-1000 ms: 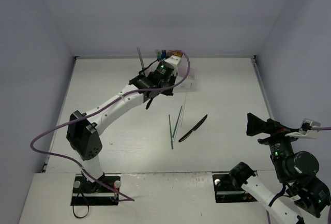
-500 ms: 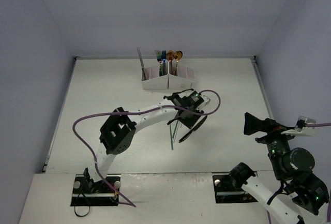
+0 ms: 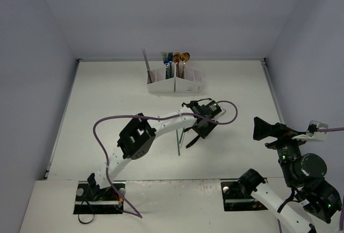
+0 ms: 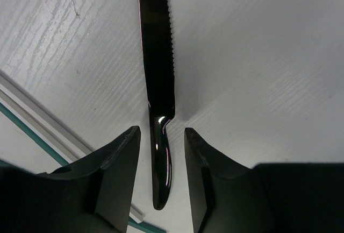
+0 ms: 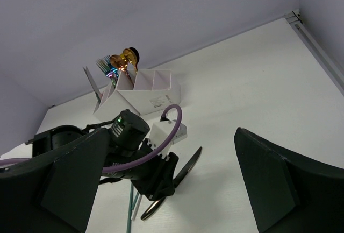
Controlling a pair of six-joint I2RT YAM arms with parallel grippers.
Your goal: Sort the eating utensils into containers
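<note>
Left gripper [image 4: 160, 136] hangs low over the black knife [image 4: 158, 55]. Its 2 fingers are a little apart, 1 on each side of the handle, not squeezing yet. The knife lies flat on the white table [image 4: 269, 55], near the teal chopsticks [image 3: 178, 144]. It looks thin, hard and slippery, so the handle seems the best place to grab. Right gripper [image 3: 259, 128] is wide open.

My overhead camera sits above and behind the arm bases [image 3: 99, 196], looking down on the whole worktop [image 3: 107, 98]. The left wrist camera stares straight down from very close, and the black knife [image 4: 158, 71] fills its view. The right wrist camera looks low across the worktop toward the organiser box [image 5: 150, 96] near the back wall [image 5: 134, 7]. All three views share that knife.
</note>
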